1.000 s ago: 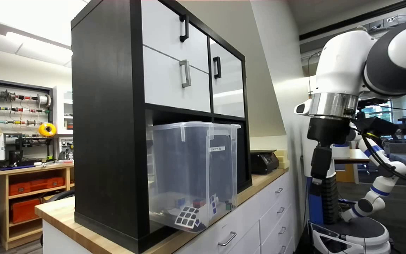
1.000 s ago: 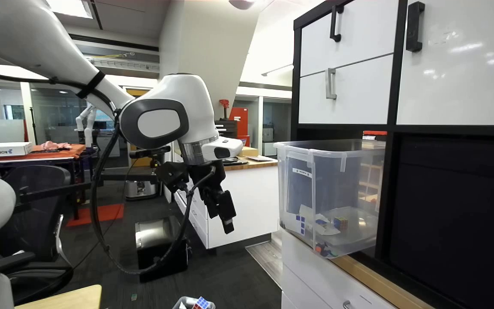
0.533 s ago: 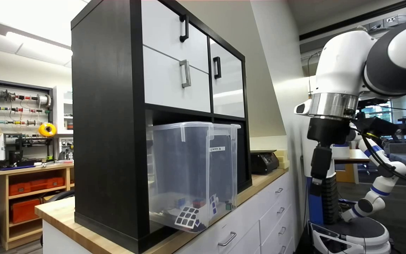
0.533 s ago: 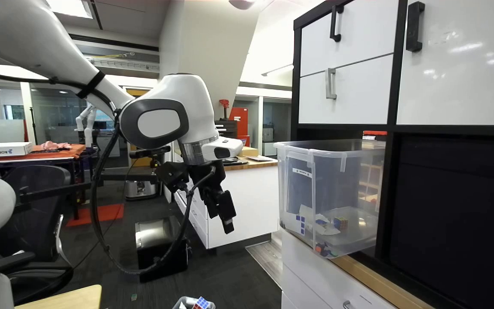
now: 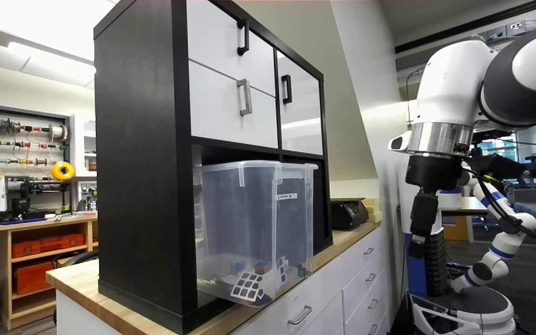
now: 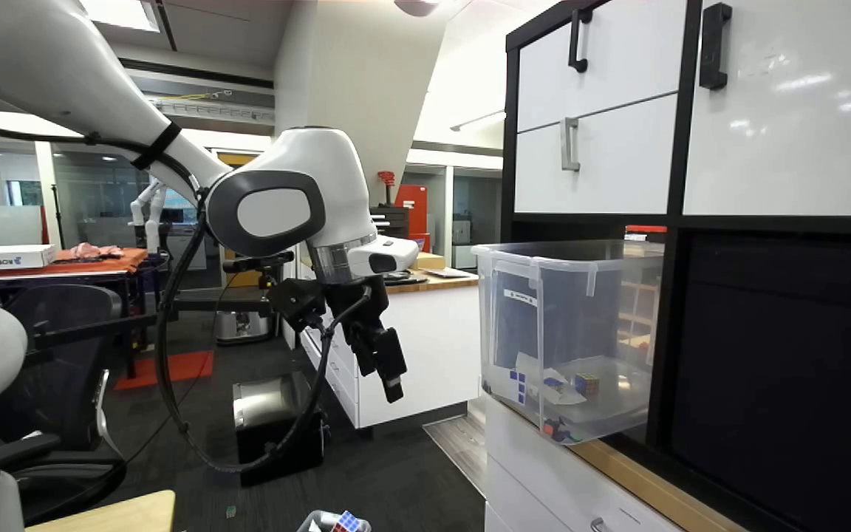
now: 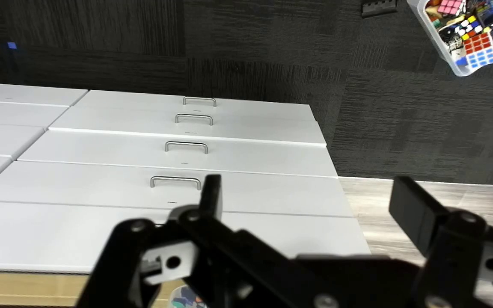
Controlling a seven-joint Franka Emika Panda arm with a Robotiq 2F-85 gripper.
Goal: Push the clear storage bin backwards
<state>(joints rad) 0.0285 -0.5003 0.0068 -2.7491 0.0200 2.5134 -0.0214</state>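
The clear storage bin [image 5: 244, 209] is a large translucent box with cube-like items and paper inside. It shows in both exterior views [image 6: 580, 318], standing upright in the lower opening of the black-framed cabinet, with its front part sticking out past the counter edge. In the wrist view only a small corner of the bin [image 7: 185, 298] shows at the bottom edge, behind the gripper. My gripper [image 7: 307, 188] is open with nothing between its fingers. In the exterior views it points down [image 5: 419, 242], in front of the bin and apart from it [image 6: 383, 378].
The cabinet [image 5: 142, 163] with white doors and handles stands above white drawers [image 5: 351, 279] with protruding handles. A black device [image 5: 349, 214] sits farther along the wooden counter [image 5: 342, 237]. A clear bin [image 7: 432, 38] of puzzle cubes stands on the dark floor.
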